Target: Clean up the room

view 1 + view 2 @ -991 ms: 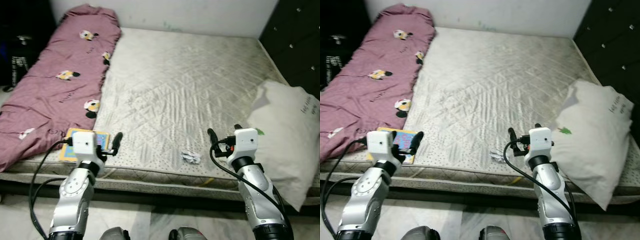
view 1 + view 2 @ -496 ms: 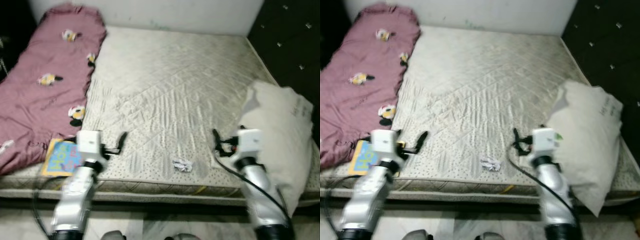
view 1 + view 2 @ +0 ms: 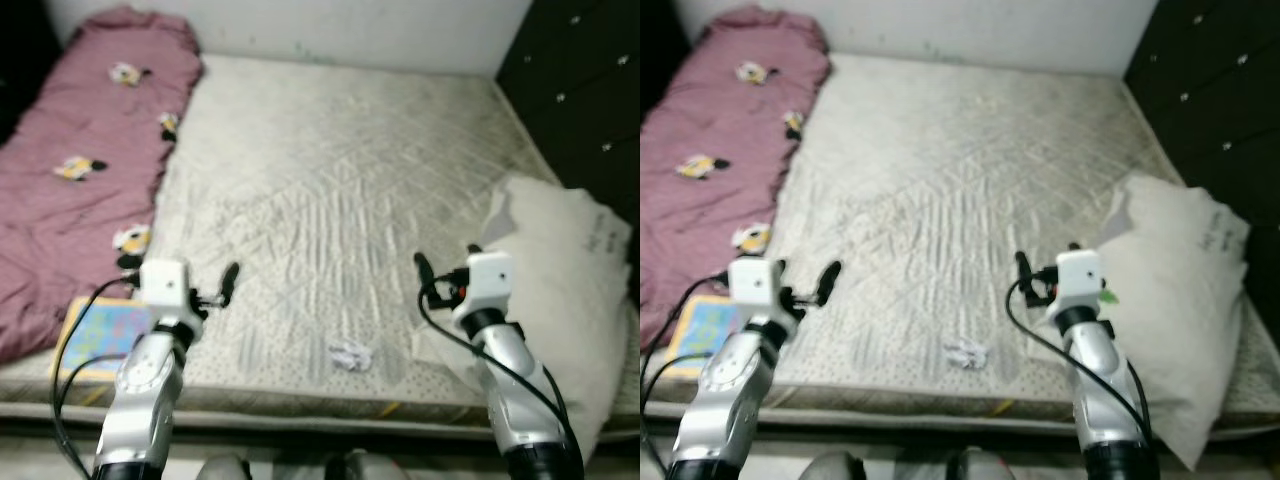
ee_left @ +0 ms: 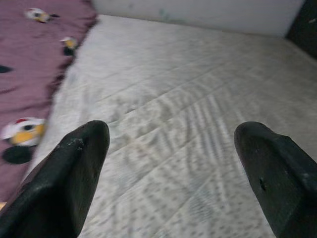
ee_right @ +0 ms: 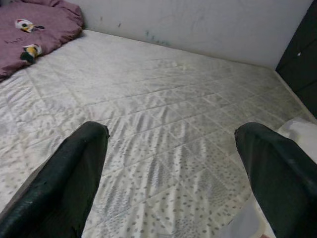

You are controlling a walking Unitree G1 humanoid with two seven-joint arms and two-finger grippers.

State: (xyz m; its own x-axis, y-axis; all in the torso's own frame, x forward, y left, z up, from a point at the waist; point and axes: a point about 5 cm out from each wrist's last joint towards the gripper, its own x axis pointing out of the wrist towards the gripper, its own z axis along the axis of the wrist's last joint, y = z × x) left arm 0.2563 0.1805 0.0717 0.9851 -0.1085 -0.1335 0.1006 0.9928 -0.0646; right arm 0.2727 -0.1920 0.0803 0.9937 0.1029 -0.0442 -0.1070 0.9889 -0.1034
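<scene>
At six o'clock on the mattress [image 3: 330, 190], the crumpled wrapper [image 3: 350, 354] looks light and crushable; pinch its middle. Left gripper [image 4: 168, 163] and right gripper [image 5: 171, 163] hover, jaws wide.

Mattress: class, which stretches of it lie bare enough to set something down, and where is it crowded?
The mattress is bare across its middle and far end, between the maroon blanket and the white pillow. The near edge is crowded: colourful book, crumpled wrapper, left hand and right hand, both open.
</scene>
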